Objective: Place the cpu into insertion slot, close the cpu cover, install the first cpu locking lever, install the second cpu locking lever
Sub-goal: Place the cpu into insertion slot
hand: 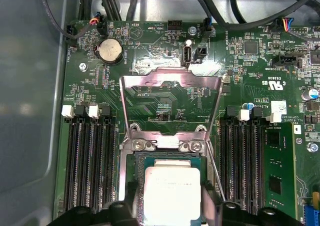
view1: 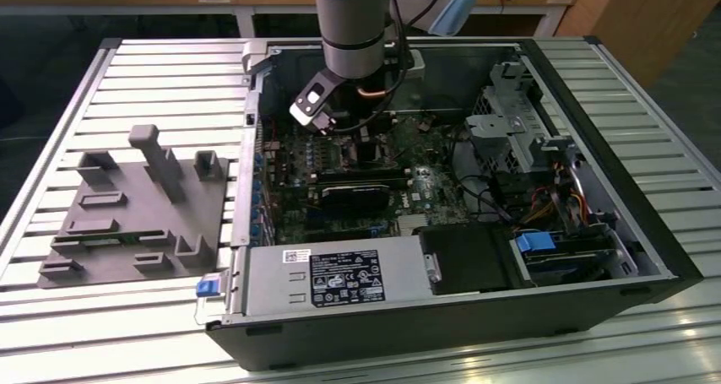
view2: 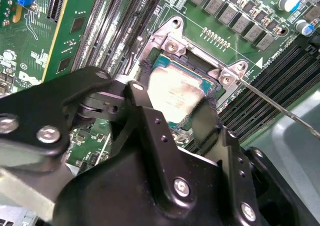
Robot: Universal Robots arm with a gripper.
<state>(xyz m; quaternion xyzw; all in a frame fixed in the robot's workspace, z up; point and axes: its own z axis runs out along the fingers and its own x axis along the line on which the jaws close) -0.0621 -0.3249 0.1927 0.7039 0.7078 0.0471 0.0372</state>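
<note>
The cpu point(hand: 171, 193) sits in insertion slot point(hand: 165, 157) — cpu cover point(hand: 170, 76) alongside.

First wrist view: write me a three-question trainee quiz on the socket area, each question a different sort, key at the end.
1. True or false: the cpu cover is raised, not down over the cpu.
2. Multiple choice: what sits between the fingers of the end effector? A. a memory stick B. the cpu C. a screwdriver
3. Fill in: the board around the insertion slot is ___ in colour.
Key: 1 true; 2 B; 3 green.
</note>
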